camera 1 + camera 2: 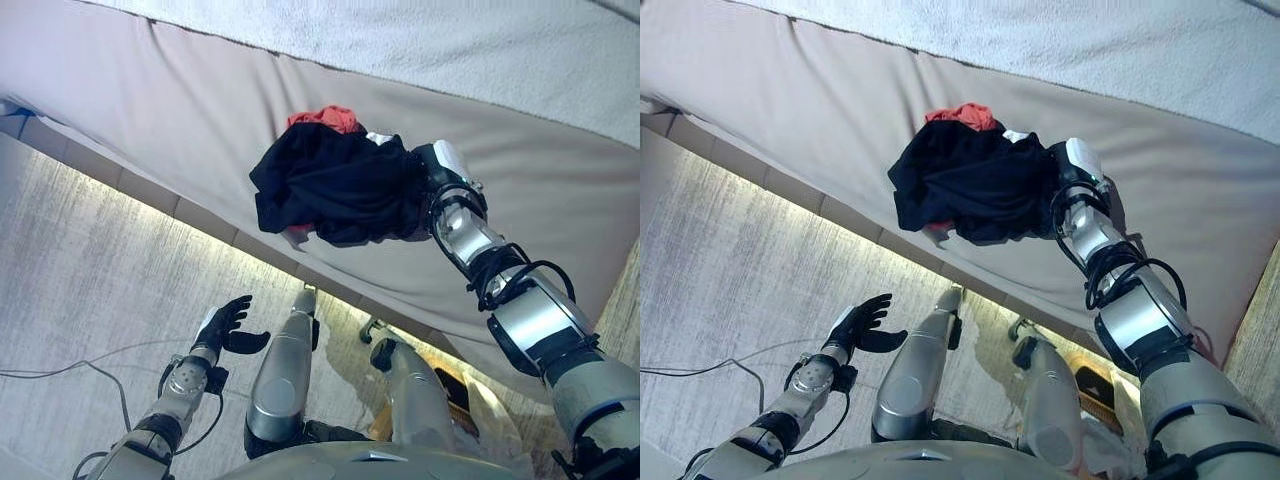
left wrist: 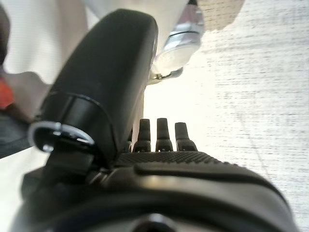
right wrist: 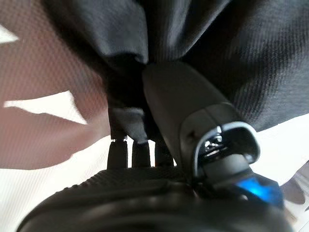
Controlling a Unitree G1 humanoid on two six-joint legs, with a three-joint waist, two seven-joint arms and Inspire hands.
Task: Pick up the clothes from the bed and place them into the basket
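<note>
A bunched black garment (image 1: pixel 335 185) with a red piece (image 1: pixel 325 118) behind it lies on the beige bed (image 1: pixel 180 110). My right hand (image 1: pixel 440 165) holds it from the right side. In the right wrist view the thumb (image 3: pixel 178 96) and fingers pinch the black cloth (image 3: pixel 207 38). My left hand (image 1: pixel 225 325) hovers low over the grey floor at the lower left, fingers relaxed and spread, holding nothing. The left wrist view shows its straight fingers (image 2: pixel 161 133) over the floor.
A white blanket (image 1: pixel 450 40) covers the far part of the bed. The bed's edge (image 1: pixel 150 195) runs diagonally from upper left to lower right, with grey carpet (image 1: pixel 70 270) before it. A brown object (image 1: pixel 455 385) lies on the floor near the bed's edge.
</note>
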